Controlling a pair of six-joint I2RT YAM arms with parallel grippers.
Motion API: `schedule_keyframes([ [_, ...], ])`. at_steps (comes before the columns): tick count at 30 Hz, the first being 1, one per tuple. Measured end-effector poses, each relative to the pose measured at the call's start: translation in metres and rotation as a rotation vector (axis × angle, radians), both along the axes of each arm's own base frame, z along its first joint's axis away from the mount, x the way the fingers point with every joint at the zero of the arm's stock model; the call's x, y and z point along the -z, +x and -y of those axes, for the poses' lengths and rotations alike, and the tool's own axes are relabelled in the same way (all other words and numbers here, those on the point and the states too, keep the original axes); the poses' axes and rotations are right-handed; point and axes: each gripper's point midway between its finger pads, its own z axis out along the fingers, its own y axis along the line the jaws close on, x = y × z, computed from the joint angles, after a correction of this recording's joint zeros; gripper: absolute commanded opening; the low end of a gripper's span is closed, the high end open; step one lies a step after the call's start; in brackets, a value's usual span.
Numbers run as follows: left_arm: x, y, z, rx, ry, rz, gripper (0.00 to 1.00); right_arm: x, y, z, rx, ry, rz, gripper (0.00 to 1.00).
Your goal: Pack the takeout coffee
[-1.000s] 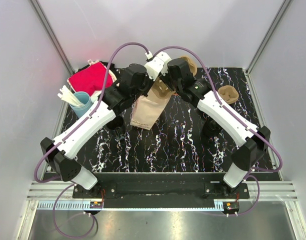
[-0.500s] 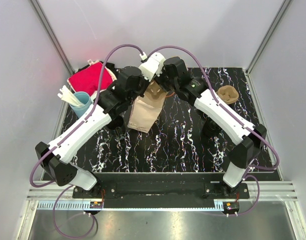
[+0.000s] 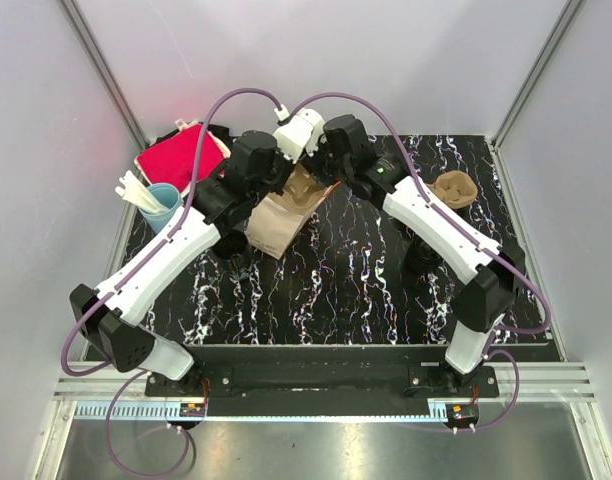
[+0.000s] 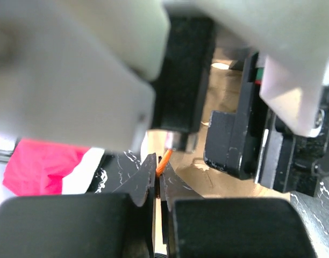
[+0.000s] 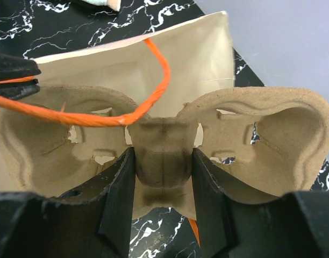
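Black marbled table (image 3: 366,290), pale walls on three sides; both arms meet over the far middle of it.

Left gripper (image 4: 156,180): tips pressed together, pinching the orange handle (image 4: 164,158) of a brown paper bag (image 3: 271,225). Handle is thin twine and runs up out of the pinch. In the overhead view the bag is tilted, its mouth toward the right arm and its closed end low toward the left arm.

Right gripper (image 5: 162,161): jaws partway closed, one on each side of the narrow centre bridge of a moulded pulp cup carrier (image 5: 272,140), clamping it. One cup pocket flares out to either side of the grip. Carrier sits at the open mouth of the bag; the bag's far wall rises just behind it. The left pocket overlaps the bag's opening and the right pocket sticks out past its edge. Handle loop lies across the carrier's left pocket. How deep the carrier sits in the bag: cannot tell.

Elsewhere on the table:
- second pulp carrier (image 3: 454,188), far right, well apart from the bag
- red cloth (image 3: 176,158), far left corner
- blue cup (image 3: 166,208) just beside it, holding white sticks (image 3: 136,190)
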Motion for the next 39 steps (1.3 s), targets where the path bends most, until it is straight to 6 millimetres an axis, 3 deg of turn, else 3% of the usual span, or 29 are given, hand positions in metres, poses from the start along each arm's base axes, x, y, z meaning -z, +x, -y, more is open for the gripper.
schedule_keyframes([
  [9,0.014,0.001,-0.008,0.032,-0.001,-0.044,0.02,0.014,0.003,-0.009,-0.023,-0.002,-0.04,0.41],
  [17,0.007,-0.001,-0.008,0.086,-0.032,-0.034,0.11,0.007,0.002,-0.013,-0.043,0.013,-0.039,0.41],
  [23,-0.002,-0.001,-0.005,0.107,-0.057,-0.005,0.11,0.0,-0.002,-0.02,-0.084,0.042,-0.057,0.42],
  [29,0.0,0.0,-0.009,0.099,-0.052,-0.015,0.11,0.005,-0.008,-0.026,-0.109,0.102,-0.128,0.42],
  [31,-0.006,0.015,-0.04,-0.051,-0.112,-0.007,0.11,0.005,-0.003,-0.016,-0.094,0.126,-0.156,0.42],
  [34,-0.011,0.04,-0.12,-0.332,-0.158,0.025,0.11,-0.005,0.015,0.01,-0.03,0.169,-0.154,0.42],
  [36,-0.012,0.044,-0.142,-0.413,-0.177,0.032,0.11,-0.011,0.025,0.023,0.007,0.189,-0.147,0.42],
  [39,-0.016,0.042,-0.142,-0.419,-0.2,0.037,0.11,-0.014,0.027,0.025,0.013,0.201,-0.147,0.42],
])
